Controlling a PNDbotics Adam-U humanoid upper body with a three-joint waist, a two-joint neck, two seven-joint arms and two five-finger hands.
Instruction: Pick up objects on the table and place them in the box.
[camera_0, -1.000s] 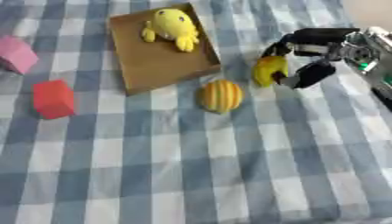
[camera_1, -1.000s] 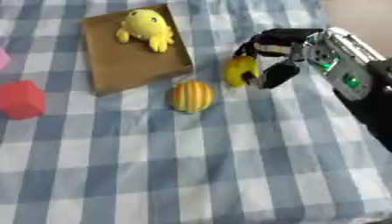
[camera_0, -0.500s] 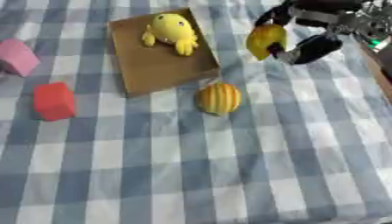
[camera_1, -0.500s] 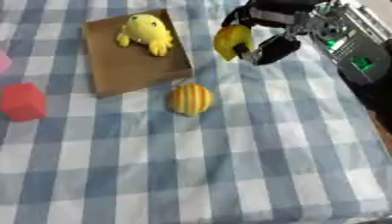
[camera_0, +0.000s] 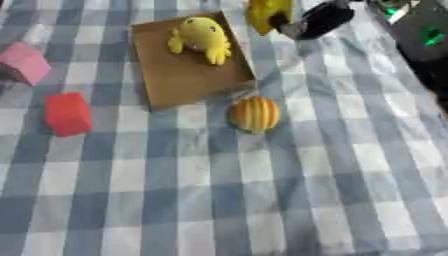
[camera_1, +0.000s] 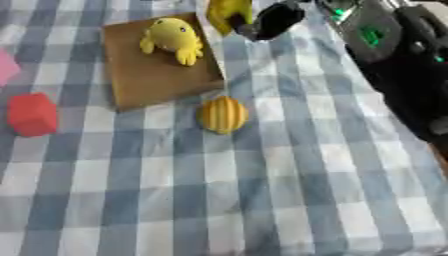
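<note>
Carry step: right hand (camera_0: 317, 20) curled round a yellow object (camera_0: 265, 12) just right of the box's (camera_0: 188, 82) far corner; next, swing left over the box and release.

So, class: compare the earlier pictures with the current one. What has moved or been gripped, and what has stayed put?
The right hand, curled round the yellow object, has carried it up off the cloth and leftward, toward the box's far corner. The yellow toy in the box, striped ball, red block and pink block stayed put.

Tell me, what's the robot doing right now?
Right hand holds yellow object beside box. Left hand unseen. Nothing blocking the box.
</note>
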